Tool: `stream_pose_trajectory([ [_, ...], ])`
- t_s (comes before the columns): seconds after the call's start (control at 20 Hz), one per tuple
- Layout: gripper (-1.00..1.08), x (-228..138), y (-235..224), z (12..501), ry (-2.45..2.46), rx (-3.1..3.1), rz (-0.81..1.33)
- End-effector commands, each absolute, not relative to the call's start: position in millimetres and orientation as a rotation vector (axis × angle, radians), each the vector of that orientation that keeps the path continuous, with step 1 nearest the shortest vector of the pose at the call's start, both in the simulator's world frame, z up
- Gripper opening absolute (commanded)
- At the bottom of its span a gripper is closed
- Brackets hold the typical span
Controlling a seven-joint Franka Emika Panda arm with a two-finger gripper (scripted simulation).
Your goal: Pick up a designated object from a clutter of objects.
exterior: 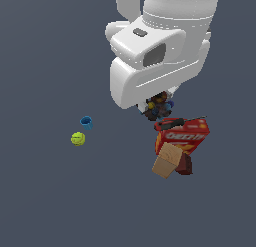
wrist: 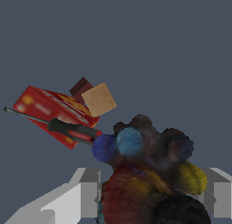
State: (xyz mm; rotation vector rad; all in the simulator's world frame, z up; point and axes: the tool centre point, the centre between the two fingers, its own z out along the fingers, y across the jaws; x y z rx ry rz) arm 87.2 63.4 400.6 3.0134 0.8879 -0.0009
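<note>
- One dark lumpy thing (wrist: 149,173) sits between the fingers (wrist: 88,191) of the gripper (wrist: 152,193), which pinches it from both sides.
- It hangs under the arm, apparently raised off the tabletop (exterior: 50,201), just beside the red box (exterior: 186,133) and the screwdriver (wrist: 68,128).
- Straight up looks free.

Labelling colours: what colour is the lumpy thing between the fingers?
Dark brown-black lump with blue, red and yellow patches; clearest in wrist view.
</note>
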Motion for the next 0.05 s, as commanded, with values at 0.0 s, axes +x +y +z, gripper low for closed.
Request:
stream_pose_trajectory([
  [0.0, -1.00, 87.5, 64.3, 402.8, 0.887, 3.014, 0.000],
])
